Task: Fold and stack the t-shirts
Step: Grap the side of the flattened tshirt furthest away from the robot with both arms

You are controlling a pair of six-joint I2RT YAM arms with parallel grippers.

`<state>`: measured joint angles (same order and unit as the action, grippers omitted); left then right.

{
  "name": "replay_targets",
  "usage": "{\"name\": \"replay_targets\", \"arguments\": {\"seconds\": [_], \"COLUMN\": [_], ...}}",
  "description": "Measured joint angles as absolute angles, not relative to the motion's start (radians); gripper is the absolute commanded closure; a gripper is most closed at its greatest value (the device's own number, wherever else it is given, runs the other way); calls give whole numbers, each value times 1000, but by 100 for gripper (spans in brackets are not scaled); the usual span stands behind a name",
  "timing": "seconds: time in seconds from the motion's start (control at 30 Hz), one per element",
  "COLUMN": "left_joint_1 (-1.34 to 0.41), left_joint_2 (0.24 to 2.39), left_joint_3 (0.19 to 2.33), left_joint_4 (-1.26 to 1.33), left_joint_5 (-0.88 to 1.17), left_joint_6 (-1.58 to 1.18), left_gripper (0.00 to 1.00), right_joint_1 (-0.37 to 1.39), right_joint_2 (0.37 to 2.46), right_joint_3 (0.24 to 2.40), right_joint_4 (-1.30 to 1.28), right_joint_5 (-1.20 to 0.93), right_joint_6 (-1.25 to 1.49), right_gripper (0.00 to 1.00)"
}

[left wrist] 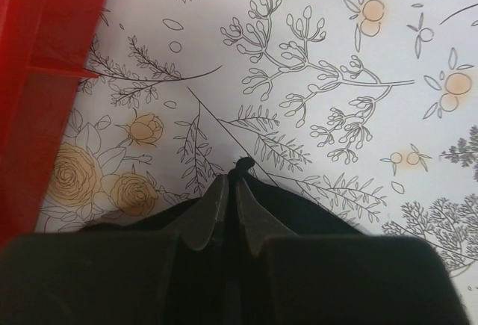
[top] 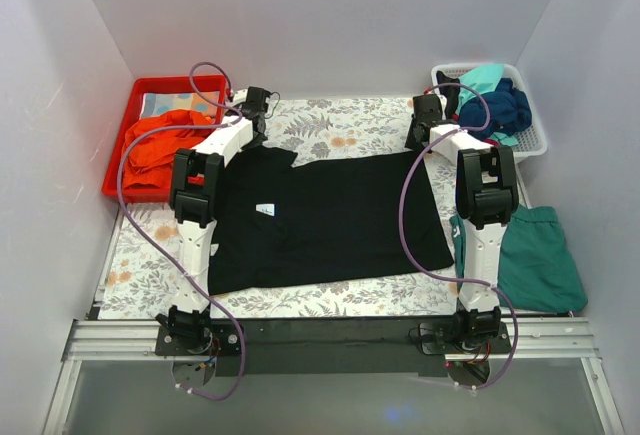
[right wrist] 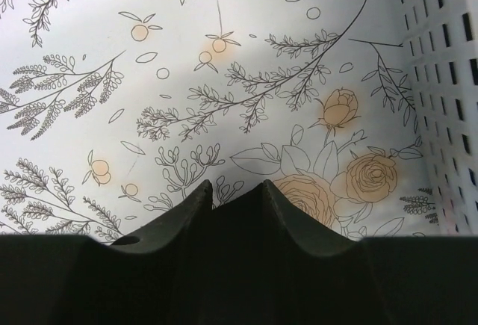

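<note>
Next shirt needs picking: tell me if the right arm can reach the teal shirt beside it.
Probably yes: the teal shirt lies uncovered with nothing across the way, and the right gripper stands open.

T-shirt spread on table, tray behind-left, basket behind-right

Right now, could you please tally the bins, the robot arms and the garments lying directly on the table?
Bins: 2, red tray, white basket
Arms: 2, left arm, right arm
Garments on table: 2, black t-shirt, teal garment
Total: 6
</note>
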<state>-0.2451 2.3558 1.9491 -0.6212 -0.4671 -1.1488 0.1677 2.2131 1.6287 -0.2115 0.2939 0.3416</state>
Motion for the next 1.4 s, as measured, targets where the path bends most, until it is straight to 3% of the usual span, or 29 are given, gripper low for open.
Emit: {"name": "replay_targets", "arguments": {"seconds": [0.83, 1.03, 1.13, 1.2, 1.27, 1.4], "left_joint_1": [-245, -245, -245, -245, -245, -245], "left_joint_2": [2303, 2303, 2303, 2303, 2303, 2303], "left_joint_3": [1940, 1940, 1940, 1940, 1940, 1940], "left_joint_4": [-621, -622, -622, -622, -622, -624], "left_joint_5": [-468, -468, -468, -468, -468, -471], "left_joint_6": [-1145, -1145, -1145, -1145, -1145, -1145], "left_gripper": [100, 100, 100, 100, 100, 100], "right_joint_1": [166, 166, 165, 164, 164, 163], "right_joint_2": [2157, 2147, 2127, 2119, 2119, 2119], "right_joint_3": [1560, 1545, 1517, 1509, 1509, 1509], "right_joint_4": [-264, -264, -274, -284, -290, -294], "right_joint_5": [321, 332, 340, 342, 347, 350], "right_joint_6": [356, 355, 355, 355, 353, 355], "right_gripper": [54, 63, 73, 89, 99, 99]}}
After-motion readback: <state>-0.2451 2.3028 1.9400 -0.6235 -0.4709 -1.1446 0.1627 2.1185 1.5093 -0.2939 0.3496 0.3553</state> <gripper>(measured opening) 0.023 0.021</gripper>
